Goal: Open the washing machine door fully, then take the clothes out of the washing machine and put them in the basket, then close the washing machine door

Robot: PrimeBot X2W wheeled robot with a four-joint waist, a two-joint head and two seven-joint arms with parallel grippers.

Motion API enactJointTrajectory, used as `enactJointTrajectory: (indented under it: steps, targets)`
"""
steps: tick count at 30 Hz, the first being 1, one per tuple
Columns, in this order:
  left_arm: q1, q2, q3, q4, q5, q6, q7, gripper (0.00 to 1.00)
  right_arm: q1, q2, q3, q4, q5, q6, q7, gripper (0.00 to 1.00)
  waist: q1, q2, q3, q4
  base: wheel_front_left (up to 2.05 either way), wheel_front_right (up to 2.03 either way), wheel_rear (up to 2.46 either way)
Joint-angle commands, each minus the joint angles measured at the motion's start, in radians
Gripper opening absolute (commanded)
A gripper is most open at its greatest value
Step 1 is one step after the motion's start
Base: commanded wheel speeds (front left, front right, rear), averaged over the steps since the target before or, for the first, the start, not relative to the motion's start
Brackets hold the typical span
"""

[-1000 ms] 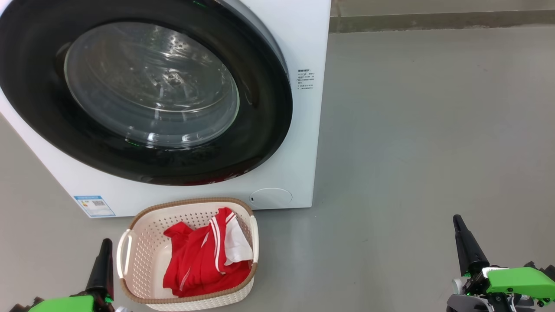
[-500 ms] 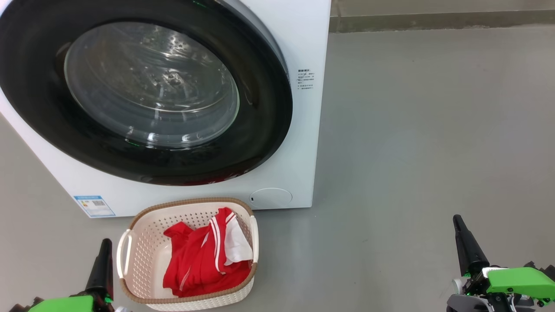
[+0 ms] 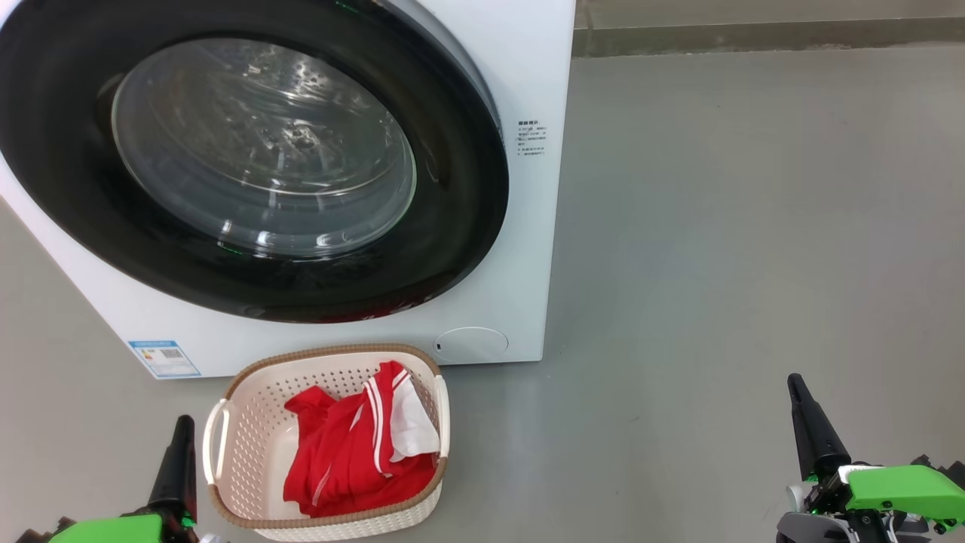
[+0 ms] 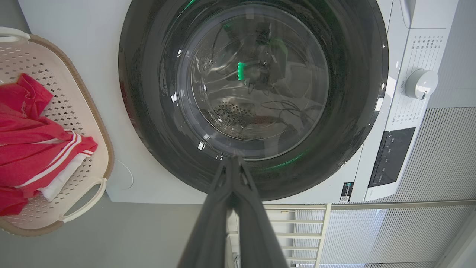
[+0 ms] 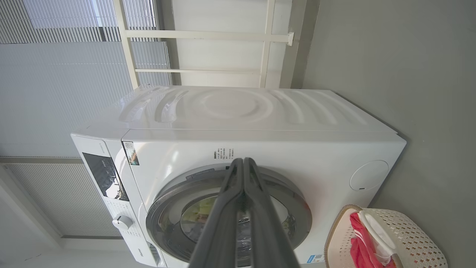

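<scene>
The glossy black-rimmed round door (image 3: 249, 166) looked shut; left gripper (image 3: 183, 421) and right gripper (image 3: 793, 381) held fingers together; a gentle push would confirm latching.

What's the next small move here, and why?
Probably none, just stop here: the washing machine door looks closed on the washing machine, the clothes lie in the basket, and the left tool and right tool are shut and empty.

1. Left gripper (image 3: 182, 426): long, tapering dark fingers rising from a bright green housing.
2. Right gripper (image 3: 794, 386): matching dark fingers, green cover, white collar, grey base, black cabling.
</scene>
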Motion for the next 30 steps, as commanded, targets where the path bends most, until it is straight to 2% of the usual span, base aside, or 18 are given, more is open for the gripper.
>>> enactJointTrajectory:
  steps: [1, 30]
  targets:
    - [-0.018, 0.015, 0.035, -0.027, 0.004, -0.003, 0.006, 0.0, -0.01, -0.002, 0.022, -0.03, 0.003, 0.002, 0.008, 0.0, 0.0, -0.0001, 0.0, 0.0, 0.0, 0.0, 0.0]
    - [-0.018, 0.014, 0.036, -0.027, 0.005, -0.003, 0.007, 0.0, -0.01, -0.002, 0.022, -0.03, 0.003, 0.002, 0.009, 0.0, 0.0, -0.0001, 0.0, 0.0, 0.0, 0.0, 0.0]
